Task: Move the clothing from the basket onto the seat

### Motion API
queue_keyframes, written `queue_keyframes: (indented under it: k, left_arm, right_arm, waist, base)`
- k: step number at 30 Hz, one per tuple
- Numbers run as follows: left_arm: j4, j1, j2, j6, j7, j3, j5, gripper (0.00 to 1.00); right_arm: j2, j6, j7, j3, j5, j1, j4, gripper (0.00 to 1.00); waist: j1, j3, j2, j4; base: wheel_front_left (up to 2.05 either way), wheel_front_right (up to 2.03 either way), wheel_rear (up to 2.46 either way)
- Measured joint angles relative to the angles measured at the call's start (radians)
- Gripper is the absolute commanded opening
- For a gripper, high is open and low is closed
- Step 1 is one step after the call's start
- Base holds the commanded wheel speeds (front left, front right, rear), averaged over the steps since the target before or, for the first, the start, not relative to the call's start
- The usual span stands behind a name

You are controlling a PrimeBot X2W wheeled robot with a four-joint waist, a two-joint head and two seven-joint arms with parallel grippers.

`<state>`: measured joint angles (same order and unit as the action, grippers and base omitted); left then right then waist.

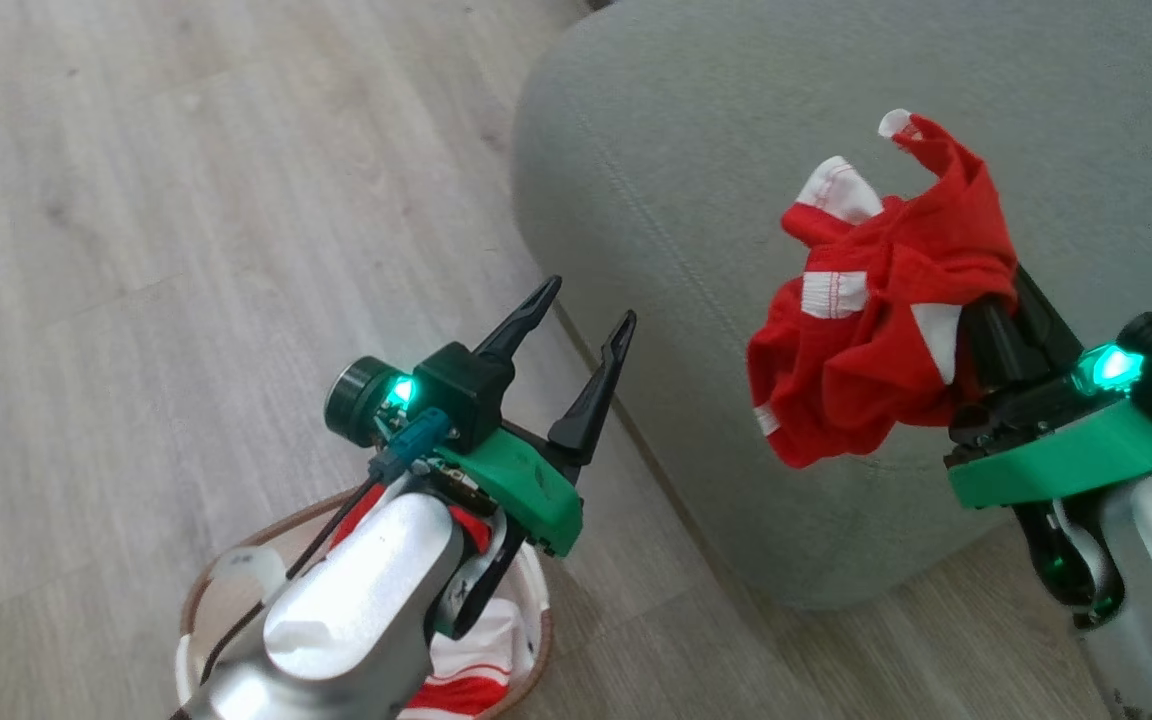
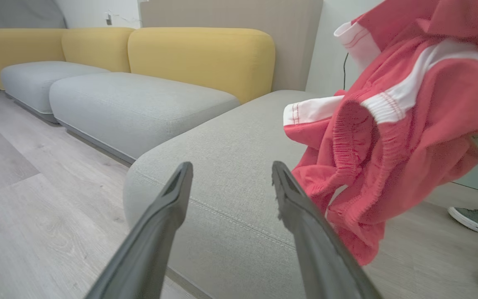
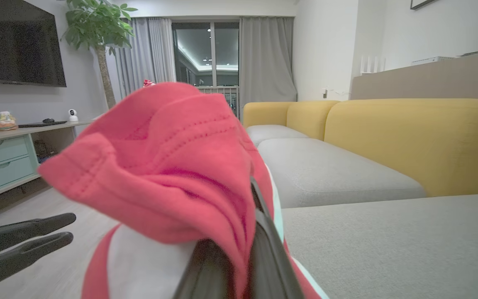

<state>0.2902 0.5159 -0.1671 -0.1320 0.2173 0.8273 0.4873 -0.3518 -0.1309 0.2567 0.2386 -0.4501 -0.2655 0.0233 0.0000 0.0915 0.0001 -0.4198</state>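
**A:** What sits at the lower left of the head view?

**B:** The basket (image 1: 198, 590), on the pale wood floor (image 1: 136, 250). A pale forearm covers most of it, but the brown rim shows. Red-and-white clothing (image 1: 481, 665) lies inside, at the bottom edge of the frame.

**A:** And the left hand?

**B:** The left hand (image 1: 588, 302) is above the basket, a little left of centre. Its two dark fingers are spread wide with nothing between them. In the left wrist view they point at the rounded corner of the seat.

**A:** Where is the seat?

**B:** The seat (image 1: 736, 150) takes up the upper right of the head view. It is grey-green, with a stitched seam running down its side. Its near corner is close to the basket.

**A:** And further right?

**B:** A red garment (image 1: 876, 330) with white stripes and trim hangs bunched in the air, right of centre, in front of the seat's near side. I cannot tell whether its lowest fold touches the cushion.

**A:** What holds it?

**B:** The right hand (image 1: 1008, 330), at the right edge. Its fingers are pressed together, pinching a fold of the garment. In the right wrist view the cloth drapes over both of them.

**A:** Anything at the far right?

**B:** A person's shoes (image 2: 473, 218) are on the floor, at the lower right of the left wrist view.
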Motion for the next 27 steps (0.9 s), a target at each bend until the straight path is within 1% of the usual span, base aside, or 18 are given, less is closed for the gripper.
queue_keyframes:
  k: [6, 11, 18, 24, 27]
  left_arm:
    - [0.013, 0.004, 0.003, 0.0, 0.006, 0.001, 0.0, 1.0]
    - [0.025, 0.017, 0.004, 0.0, 0.006, 0.001, 0.0, 1.0]
    - [0.031, 0.03, 0.004, 0.0, 0.005, 0.005, 0.0, 1.0]
    - [0.025, 0.065, 0.007, -0.002, -0.005, 0.01, -0.011, 1.0]
    - [0.024, 0.087, 0.008, -0.005, -0.021, 0.022, -0.027, 1.0]
  right_arm:
    - [0.0, 0.0, 0.0, -0.012, 0.0, 0.011, -0.024, 0.0]
    - [-0.001, 0.0, 0.0, -0.026, -0.009, 0.011, -0.03, 0.0]
    - [-0.008, 0.0, 0.0, -0.04, -0.018, -0.015, -0.008, 0.0]
    - [-0.038, 0.0, 0.0, -0.047, -0.054, -0.151, 0.062, 0.0]
    - [-0.069, 0.0, 0.0, -0.038, -0.083, -0.232, 0.114, 0.0]
  waist:
    - [0.0, 0.014, 0.0, -0.066]
    - [0.0, 0.031, 0.0, -0.097]
    - [0.0, 0.059, 0.0, -0.105]
    - [0.0, 0.107, 0.0, -0.095]
    - [0.0, 0.141, 0.0, -0.085]
  base:
    - [0.0, 0.0, 0.0]
    - [0.0, 0.0, 0.0]
    - [0.0, 0.0, 0.0]
    - [0.0, 0.0, 0.0]
    - [0.0, 0.0, 0.0]
